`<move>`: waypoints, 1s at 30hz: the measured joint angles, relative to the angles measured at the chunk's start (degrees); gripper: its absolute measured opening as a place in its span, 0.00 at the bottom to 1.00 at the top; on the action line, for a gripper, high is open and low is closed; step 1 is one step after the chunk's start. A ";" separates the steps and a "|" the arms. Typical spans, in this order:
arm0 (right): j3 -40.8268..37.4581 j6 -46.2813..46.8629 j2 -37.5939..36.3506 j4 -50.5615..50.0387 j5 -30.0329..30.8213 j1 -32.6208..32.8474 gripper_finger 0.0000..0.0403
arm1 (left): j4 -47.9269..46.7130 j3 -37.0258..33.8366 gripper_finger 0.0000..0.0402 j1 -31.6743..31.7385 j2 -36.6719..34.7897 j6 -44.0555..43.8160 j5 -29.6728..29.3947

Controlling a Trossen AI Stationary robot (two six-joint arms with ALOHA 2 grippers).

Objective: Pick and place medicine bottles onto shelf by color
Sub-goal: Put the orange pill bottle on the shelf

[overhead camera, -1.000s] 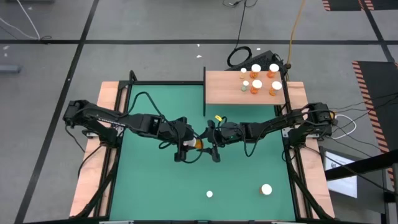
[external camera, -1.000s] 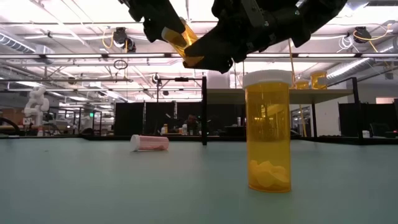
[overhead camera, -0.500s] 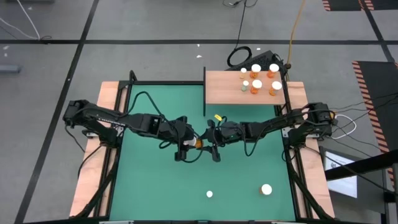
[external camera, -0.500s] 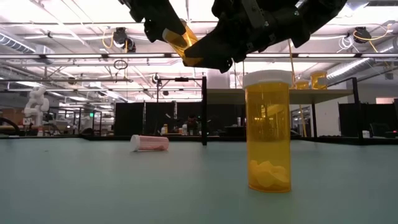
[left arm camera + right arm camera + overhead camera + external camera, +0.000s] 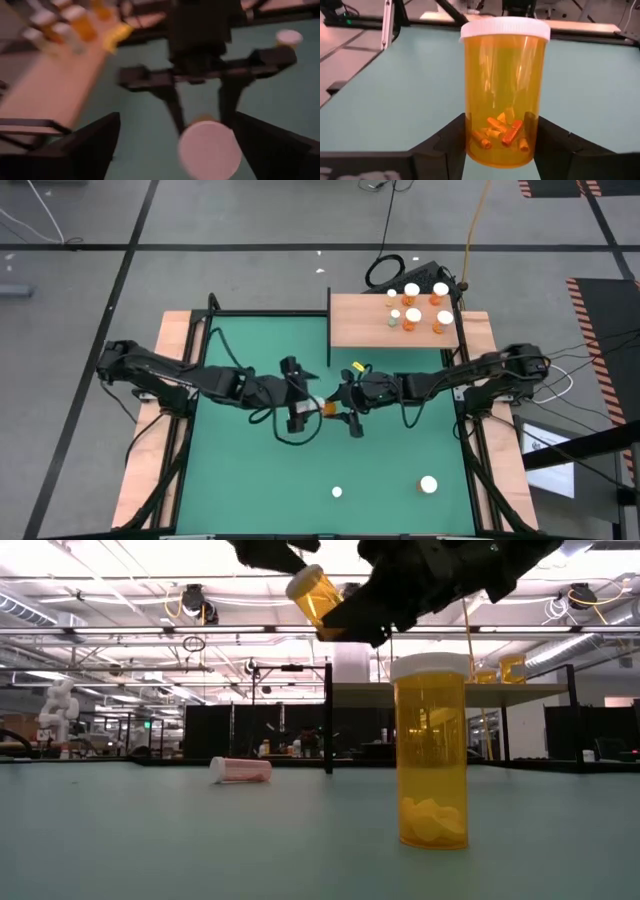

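Observation:
An orange medicine bottle (image 5: 502,95) with a white cap hangs in the air over the middle of the green mat (image 5: 250,470), held by my right gripper (image 5: 501,150). The high view shows it as an orange spot (image 5: 325,408) between my two arms. My left gripper (image 5: 180,155) stands open just left of the bottle, its fingers wide on either side of the white cap (image 5: 210,147) and apart from it. The shelf (image 5: 365,330) at the far right carries several bottles standing on their bases. My right gripper pinches the bottle's lower body near its base (image 5: 470,137) between its two fingers, one on each side. The fingers come from the table's right, nearly level. The bottle sticks out beyond the fingertips, cap end (image 5: 303,582) tilted up toward my left arm, clear of the mat.
A large orange bottle (image 5: 430,750) stands upright on the mat near the front right (image 5: 429,484). A small pinkish bottle (image 5: 240,770) lies on its side near the front middle (image 5: 337,492). A black post (image 5: 329,325) edges the shelf's left side.
My left gripper has opened and let go of the bottle's cap end, rising a little and turning. My right gripper keeps the bottle and has lifted it slightly, toward the table's right.

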 joint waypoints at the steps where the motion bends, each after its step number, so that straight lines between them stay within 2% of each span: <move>1: -0.45 -0.06 -0.54 -0.13 0.02 -0.07 0.44 | -0.24 0.00 0.97 -0.45 -0.96 0.24 -1.87; 4: -2.34 -0.93 -3.67 -1.15 0.02 -0.68 0.45 | -0.41 0.01 0.98 -2.33 -4.11 0.11 -7.16; 10: -9.54 -0.98 -12.89 1.48 0.10 -2.88 0.44 | -0.07 -2.73 0.92 -7.15 -9.52 1.51 -14.50; 15: -18.20 -0.67 -20.69 12.59 0.11 -4.12 0.45 | 14.64 -11.55 0.88 -6.73 -9.64 3.55 -14.60; 18: -22.20 0.21 -23.33 20.62 0.02 -4.53 0.45 | 29.13 -17.69 0.88 -4.70 -8.66 5.59 -12.20; 21: -23.74 0.30 -24.95 23.44 -0.04 -4.64 0.45 | 41.80 -22.89 0.87 -2.11 -7.26 5.89 -5.35; 24: -23.87 -0.59 -25.44 23.81 -0.05 -4.64 0.45 | 53.28 -24.85 0.87 -0.17 -5.11 5.61 2.25; 27: -23.87 -0.78 -25.41 24.40 -0.05 -4.64 0.45 | 57.16 -24.92 0.87 1.31 -2.45 5.52 6.61; 30: -23.87 -0.71 -25.38 24.41 0.00 -4.64 0.45 | 57.00 -23.07 0.87 2.72 0.60 4.52 9.32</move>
